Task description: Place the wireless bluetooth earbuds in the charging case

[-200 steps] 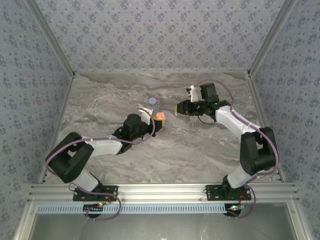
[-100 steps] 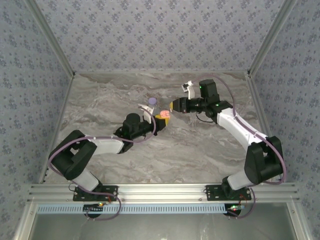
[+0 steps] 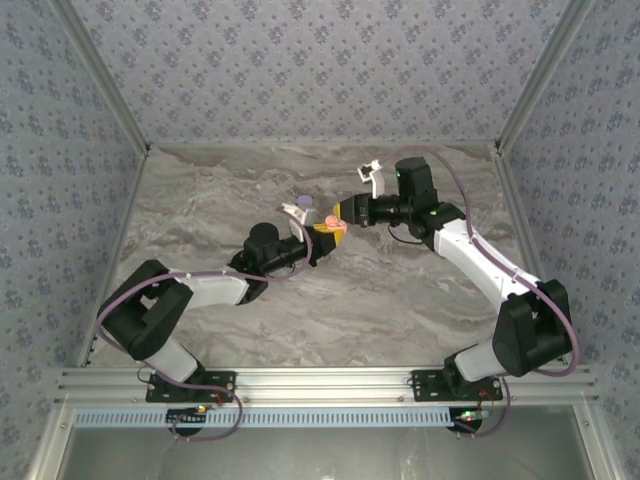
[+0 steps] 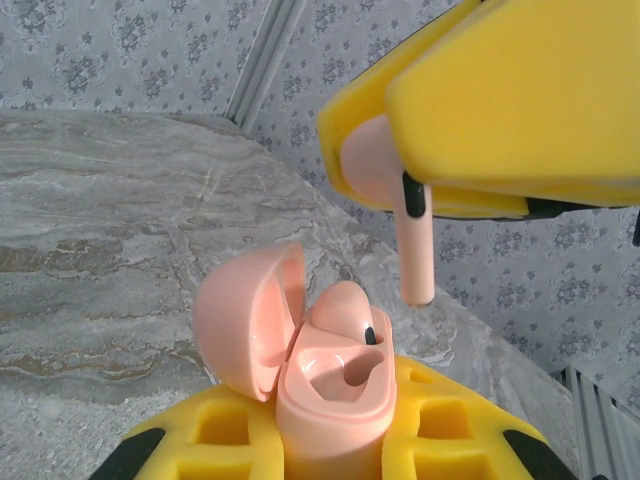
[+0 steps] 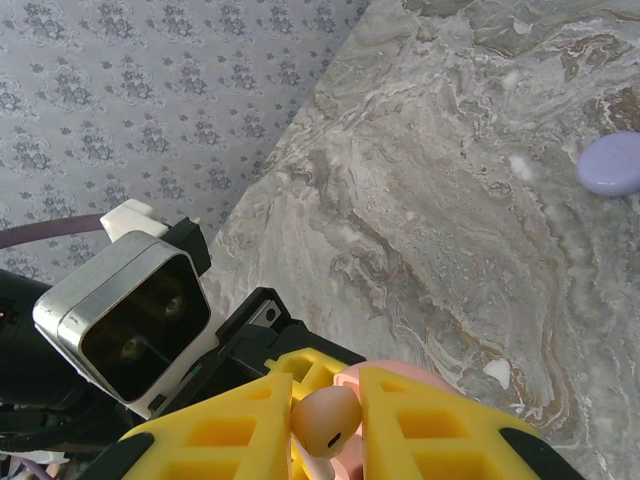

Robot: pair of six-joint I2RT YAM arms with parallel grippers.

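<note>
The left arm (image 3: 215, 290) folds at its elbow near the table's left front and runs its forearm toward the middle of the marble-patterned table (image 3: 400, 300). The left gripper (image 4: 335, 445) points nearly level and clamps its yellow pads on the body of the pink charging case (image 4: 330, 395), held upright above the table. The case's lid (image 4: 245, 320) is hinged open to the left, and a second earbud (image 4: 345, 308) already sits in one well. The other well is bare.

The right arm (image 3: 480, 265) bends at the table's right edge and stretches diagonally to the middle, wrist turned toward the other gripper. The right gripper (image 5: 325, 425) is closed on the head of a pink earbud (image 4: 415, 255), stem hanging down just above the open case, apart from it.

A lilac rounded case (image 5: 612, 163) lies on the table behind the grippers.
</note>
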